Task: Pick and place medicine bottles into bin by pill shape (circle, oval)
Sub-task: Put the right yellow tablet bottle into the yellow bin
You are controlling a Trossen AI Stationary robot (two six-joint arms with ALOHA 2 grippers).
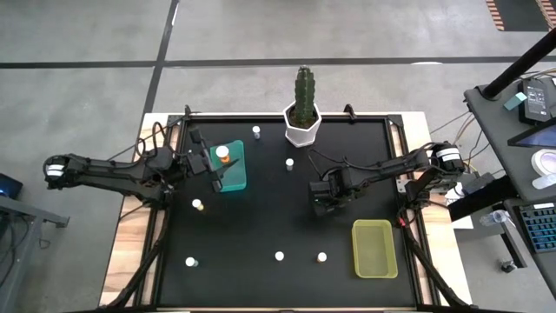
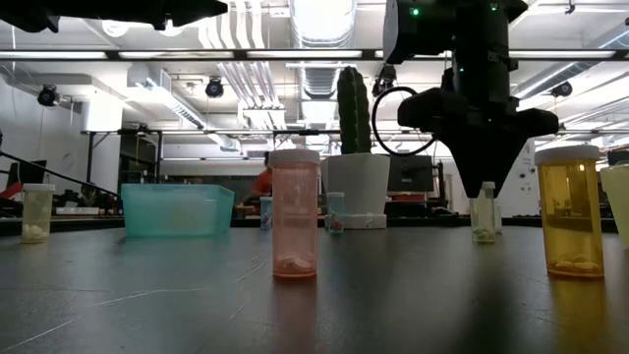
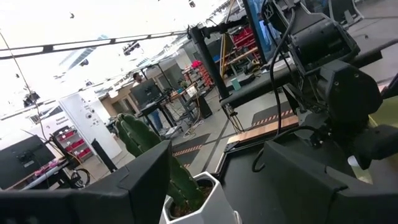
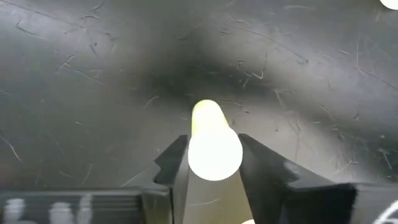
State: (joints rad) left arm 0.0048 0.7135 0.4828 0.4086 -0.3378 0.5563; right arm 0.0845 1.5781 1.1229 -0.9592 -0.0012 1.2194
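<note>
Several small white-capped medicine bottles stand scattered on the black table, among them those at the far side, the middle and the near side. One orange bottle sits in the teal bin. My right gripper points down at mid-table, shut on a pale yellowish bottle. My left gripper hovers open and empty over the teal bin, and its fingers show apart in the left wrist view. The yellow bin lies at the near right. My right gripper pinches the bottle's white cap between its two fingers, coming from above and pointing down. The bottle stays upright below the fingers. Its base looks to be on the table, though I cannot tell for sure.
A cactus in a white hexagonal pot stands at the far middle edge. In the low view a pink bottle and an amber bottle stand close to the camera. Desks with equipment stand beyond the table's right edge.
</note>
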